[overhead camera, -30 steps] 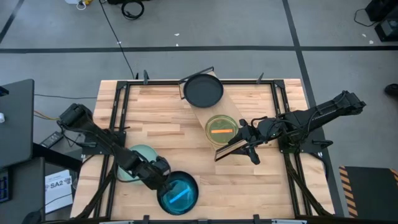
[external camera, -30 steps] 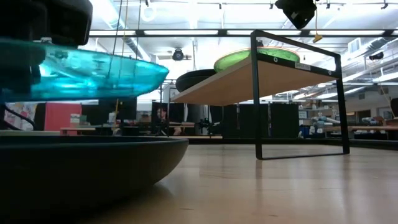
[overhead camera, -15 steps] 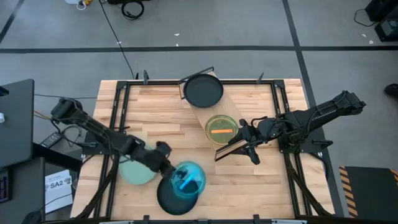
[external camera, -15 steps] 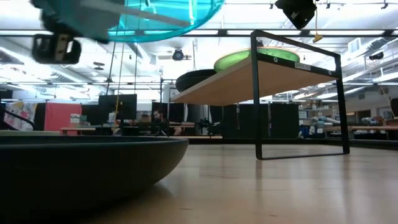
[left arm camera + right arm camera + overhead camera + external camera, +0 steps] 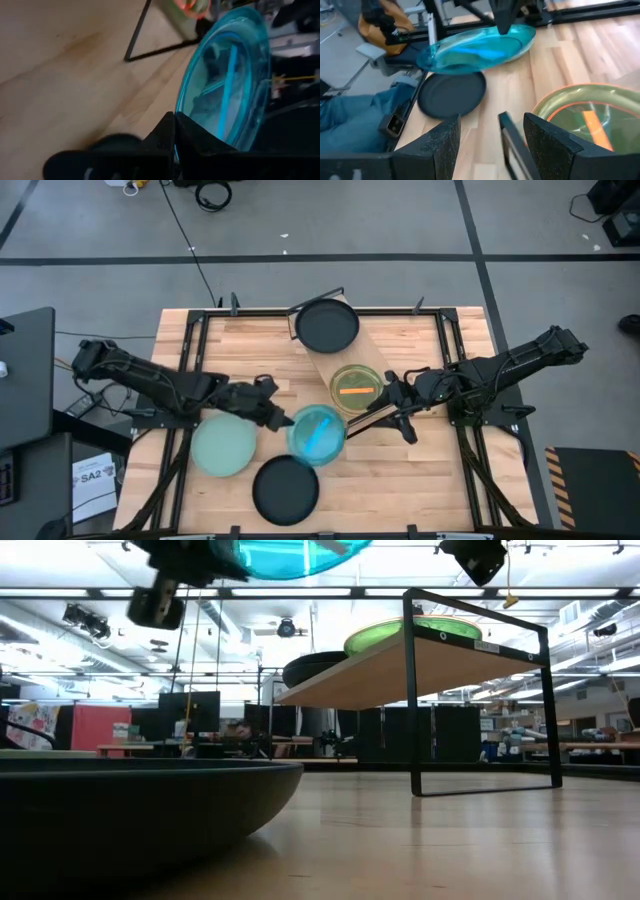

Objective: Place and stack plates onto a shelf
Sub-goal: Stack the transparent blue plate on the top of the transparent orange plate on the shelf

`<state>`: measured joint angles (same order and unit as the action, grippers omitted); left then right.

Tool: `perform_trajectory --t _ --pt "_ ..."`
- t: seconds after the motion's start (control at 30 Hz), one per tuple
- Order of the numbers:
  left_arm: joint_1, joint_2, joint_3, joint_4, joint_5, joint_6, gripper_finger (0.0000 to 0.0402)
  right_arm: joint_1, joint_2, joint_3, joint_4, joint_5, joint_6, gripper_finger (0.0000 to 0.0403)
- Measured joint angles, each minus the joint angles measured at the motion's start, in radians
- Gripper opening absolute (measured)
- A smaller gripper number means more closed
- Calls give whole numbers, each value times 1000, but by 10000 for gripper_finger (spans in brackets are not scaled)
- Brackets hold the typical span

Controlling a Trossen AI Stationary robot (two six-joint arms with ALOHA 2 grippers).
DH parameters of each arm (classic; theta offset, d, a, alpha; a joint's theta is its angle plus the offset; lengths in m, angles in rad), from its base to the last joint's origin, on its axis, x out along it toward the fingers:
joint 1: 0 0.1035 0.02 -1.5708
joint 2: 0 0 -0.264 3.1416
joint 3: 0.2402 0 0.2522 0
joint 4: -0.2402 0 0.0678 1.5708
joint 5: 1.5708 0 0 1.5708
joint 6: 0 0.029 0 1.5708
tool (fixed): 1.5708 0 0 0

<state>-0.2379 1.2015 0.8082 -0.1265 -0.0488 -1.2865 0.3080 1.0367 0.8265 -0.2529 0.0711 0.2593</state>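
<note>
A teal plate (image 5: 318, 435) with a centre stripe hangs above the table, just near and left of the shelf (image 5: 345, 360), with my left gripper (image 5: 283, 418) shut on it. The shelf is a pale board on black wire frames. It carries a black plate (image 5: 327, 326) at its far end and a green plate (image 5: 356, 386) with an orange stripe nearer. My right gripper (image 5: 392, 408) stands open at the shelf's near end, with the wire frame (image 5: 509, 137) between its fingers and no touch that shows. A pale green plate (image 5: 222, 445) and another black plate (image 5: 285, 490) lie flat on the table. My left gripper pinches the teal plate's rim (image 5: 186, 117) between its two fingers, on the side toward the table's left. The fingers come from the left, slanting downward. The plate is lifted clear of the table, held out beyond the fingers and slightly tilted (image 5: 475, 45).
The black plate near the front edge fills the low view's foreground (image 5: 140, 810). Black rails (image 5: 190, 370) run along the slatted tabletop's left and right sides. Bare wood lies right of the teal plate and at the far left.
My left gripper has risen and swung from the near edge toward the far right, up to the shelf, staying shut on the teal plate. The plate has come up off the black plate near the front edge, which now lies uncovered. My right arm has kept still.
</note>
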Motion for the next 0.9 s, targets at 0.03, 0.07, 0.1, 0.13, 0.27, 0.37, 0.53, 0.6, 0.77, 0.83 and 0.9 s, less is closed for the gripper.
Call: perform_trajectory --t 0.03,0.07,0.1,0.13,0.27,0.37,0.53,0.6,0.77,0.83,0.9 --pt "15 0 0 13 7 0 11 0 0 0 7 15 3 223" --pt "30 0 0 22 9 0 11 -1 0 0 17 30 8 223" --pt "46 1 0 24 9 0 11 -1 0 0 32 45 16 223" --pt "62 2 0 23 9 2 11 -3 0 0 49 63 27 223" --pt "119 2 0 25 -13 68 11 -21 0 0 120 142 84 223" --pt "154 2 0 25 -60 124 11 -43 0 0 174 212 145 223" --pt "209 3 0 34 -156 231 11 -89 0 0 236 273 155 223" --pt "229 3 0 48 -177 277 11 -107 0 0 242 276 135 223" --pt "269 3 0 95 -199 350 11 -139 0 0 244 276 72 223" --pt "280 3 0 120 -215 380 11 -148 0 0 244 276 29 223" --pt "288 3 0 143 -227 399 11 -157 0 0 244 276 13 223"
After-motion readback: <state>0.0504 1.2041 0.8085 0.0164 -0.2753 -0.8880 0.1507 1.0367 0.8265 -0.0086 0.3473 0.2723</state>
